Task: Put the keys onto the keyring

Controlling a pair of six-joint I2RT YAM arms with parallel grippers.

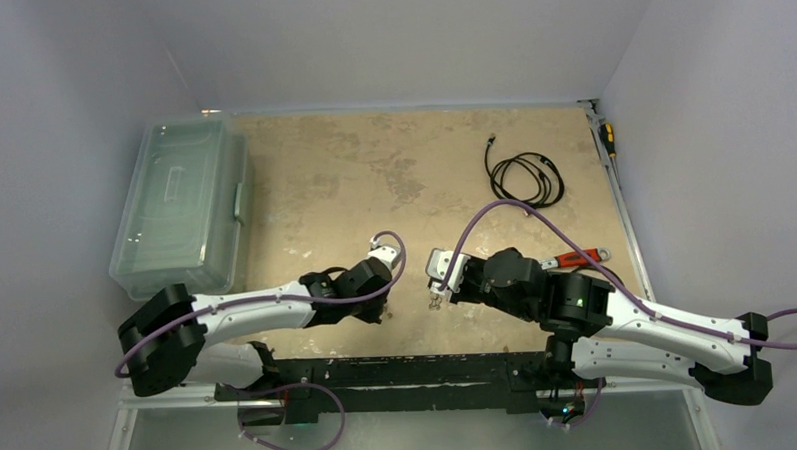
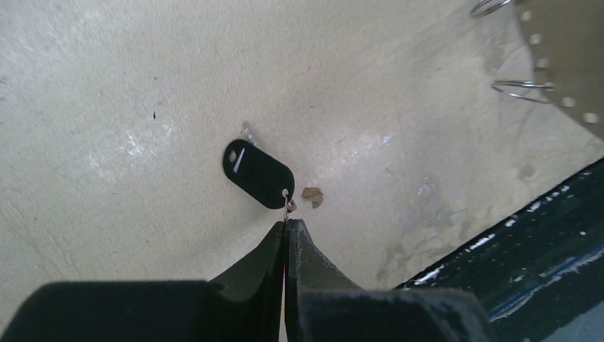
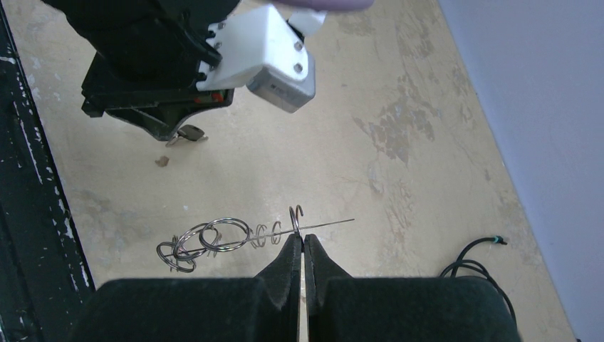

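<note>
The black-headed key (image 2: 258, 173) is judged light, rigid and smooth, so it is likely to swing or slip. The small metal eye at the end of its head is the sensible place to pinch it, and the left gripper (image 2: 287, 226) is seen closed there, low over the table (image 2: 107, 107) near its near edge, left of centre. The keyring (image 3: 214, 239) appears as a thin flat plate with wire rings through holes along its edge, judged springy and easily bent. It is clamped on one of its small wire rings by the closed right gripper (image 3: 300, 246), just right of the key.
</note>
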